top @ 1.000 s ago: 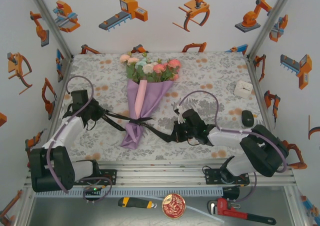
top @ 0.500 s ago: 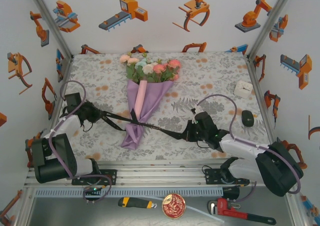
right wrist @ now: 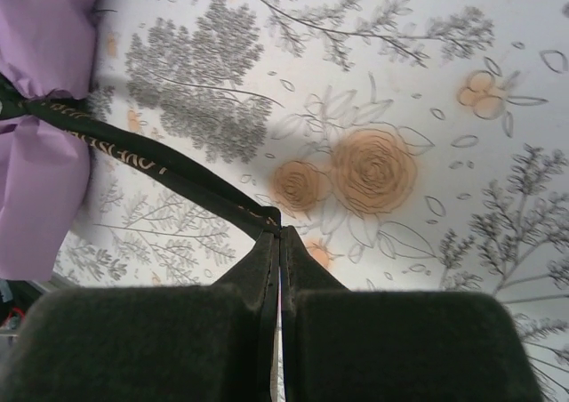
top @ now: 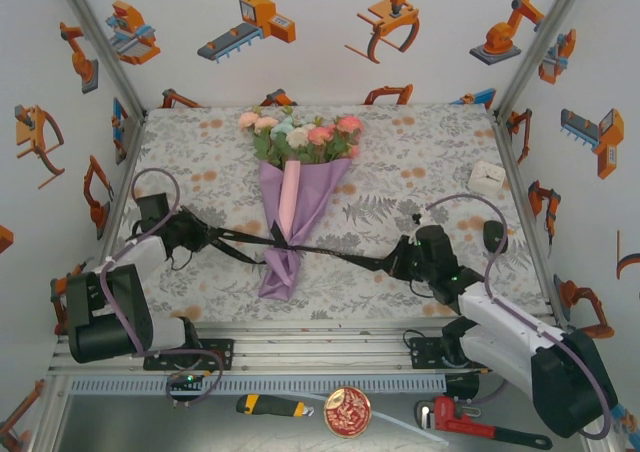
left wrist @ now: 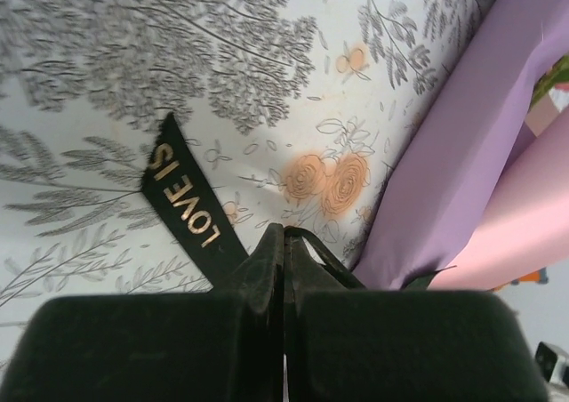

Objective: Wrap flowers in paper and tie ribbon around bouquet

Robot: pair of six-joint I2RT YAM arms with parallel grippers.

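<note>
The bouquet point(top: 290, 202) lies on the tablecloth, its flowers point(top: 298, 134) toward the far side and its purple paper point(top: 283, 272) cone pinched in near the bottom. The black ribbon point(top: 345, 256) crosses the cone at that pinch and runs taut to both sides. My left gripper point(top: 203, 238) is shut on the ribbon short of its left end point(left wrist: 191, 211), which bears gold lettering and lies loose. My right gripper point(top: 395, 263) is shut on the right end point(right wrist: 169, 166). In the left wrist view the purple paper point(left wrist: 453, 153) lies just right of my gripper point(left wrist: 284, 233); the right wrist view has my gripper point(right wrist: 279, 233) with paper point(right wrist: 40, 197) far left.
A white box point(top: 487, 179) and a black oval object point(top: 495, 236) sit at the table's right side. Below the table's front rail lie a utility knife point(top: 270, 405), a round tin point(top: 347, 412) and a red pipe wrench point(top: 480, 429). Metal frame posts flank the table.
Both grippers have pulled apart, the right one going right. The ribbon has drawn tight and the cone has shifted slightly right and cinched.
</note>
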